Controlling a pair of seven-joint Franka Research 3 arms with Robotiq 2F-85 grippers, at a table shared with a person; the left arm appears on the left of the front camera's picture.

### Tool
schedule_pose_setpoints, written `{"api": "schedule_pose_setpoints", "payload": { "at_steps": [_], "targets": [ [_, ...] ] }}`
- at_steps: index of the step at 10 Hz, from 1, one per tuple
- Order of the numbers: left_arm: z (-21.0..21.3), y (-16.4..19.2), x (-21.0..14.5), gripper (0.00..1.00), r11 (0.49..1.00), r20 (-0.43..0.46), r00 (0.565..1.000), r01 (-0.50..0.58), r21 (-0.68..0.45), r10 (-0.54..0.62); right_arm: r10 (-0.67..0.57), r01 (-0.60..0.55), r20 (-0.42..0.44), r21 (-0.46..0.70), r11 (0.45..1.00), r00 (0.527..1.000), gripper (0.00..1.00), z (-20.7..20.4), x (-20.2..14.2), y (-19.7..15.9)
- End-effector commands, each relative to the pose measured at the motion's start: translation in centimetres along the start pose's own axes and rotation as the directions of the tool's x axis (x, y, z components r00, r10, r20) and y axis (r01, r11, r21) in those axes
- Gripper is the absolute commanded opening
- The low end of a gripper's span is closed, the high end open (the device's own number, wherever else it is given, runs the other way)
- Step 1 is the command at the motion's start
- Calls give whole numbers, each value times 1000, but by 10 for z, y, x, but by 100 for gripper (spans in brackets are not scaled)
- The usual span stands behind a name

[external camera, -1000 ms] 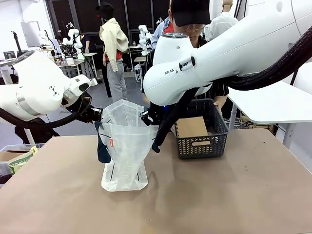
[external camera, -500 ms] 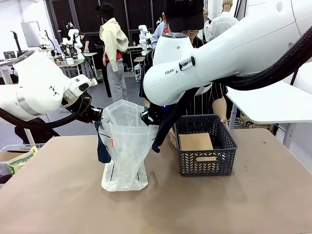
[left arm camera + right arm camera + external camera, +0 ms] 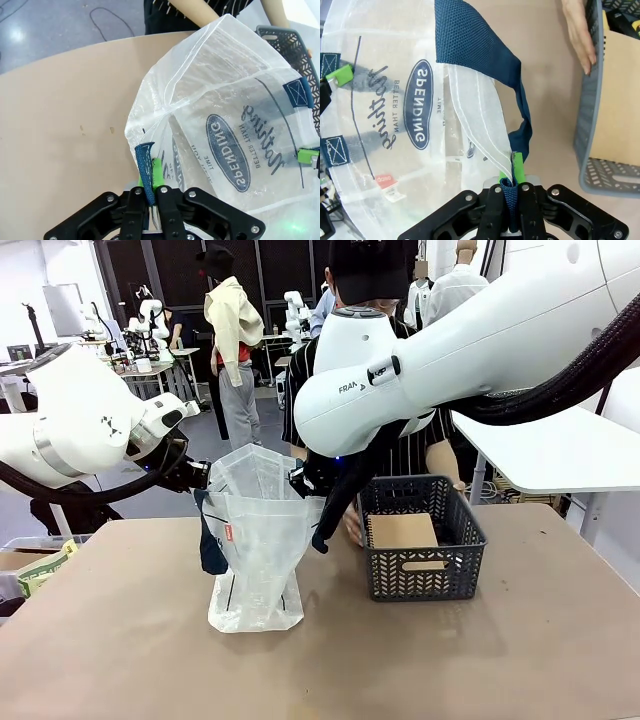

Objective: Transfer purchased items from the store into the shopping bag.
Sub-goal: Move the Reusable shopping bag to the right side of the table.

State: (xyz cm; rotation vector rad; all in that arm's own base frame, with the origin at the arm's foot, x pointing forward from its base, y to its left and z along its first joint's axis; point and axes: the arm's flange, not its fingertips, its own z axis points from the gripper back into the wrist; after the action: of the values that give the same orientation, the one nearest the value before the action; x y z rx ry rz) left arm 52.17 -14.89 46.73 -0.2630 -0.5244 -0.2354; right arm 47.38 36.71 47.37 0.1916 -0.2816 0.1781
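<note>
1. At the middle of the table stands the shopping bag, upright with its mouth pulled wide. Everything below is placed off that bag.
2. The left gripper is at the bag's left rim. In the left wrist view the left gripper has its green pads pinched together on the rim, right where a navy strap is stitched on.
3. The right gripper is at the bag's right rim. In the right wrist view the right gripper is clamped on the rim with the looped navy strap handle caught between its pads.
4. Print on the bag: a dark oval logo reading "SPENDING", then "BETTER THAN" and a big script "Nothing" beside it. The small word next to the oval looks like "TIME".
5. A small red tag sits high on the bag's left front. Its lettering is too tiny to read.
6. The arm above the bag's right side has "FRAN" showing on its casing.
7. The dark grey basket sits on the table just right of the bag, not touching it. A brown spiral-bound notebook lies inside.
8. The person's hand rests on the basket wall that faces the bag.
9. Some dark and yellow purchased items peek out of the basket at its back end, too cropped to identify.
</note>
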Motion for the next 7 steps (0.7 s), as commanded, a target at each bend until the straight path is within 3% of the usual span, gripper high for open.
{"api": "schedule_pose_setpoints", "payload": {
  "at_steps": [1, 7],
  "targets": [
    [3, 1, -3, 0, 1000, 2, 1000, -1, 2, 1, -2, 2, -4, 6, 1000, 1000, 0, 0, -1, 0],
    [3, 1, -3, 0, 1000, 2, 1000, -1, 2, 1, -2, 2, -4, 6, 1000, 1000, 0, 0, -1, 0]
  ]
}}
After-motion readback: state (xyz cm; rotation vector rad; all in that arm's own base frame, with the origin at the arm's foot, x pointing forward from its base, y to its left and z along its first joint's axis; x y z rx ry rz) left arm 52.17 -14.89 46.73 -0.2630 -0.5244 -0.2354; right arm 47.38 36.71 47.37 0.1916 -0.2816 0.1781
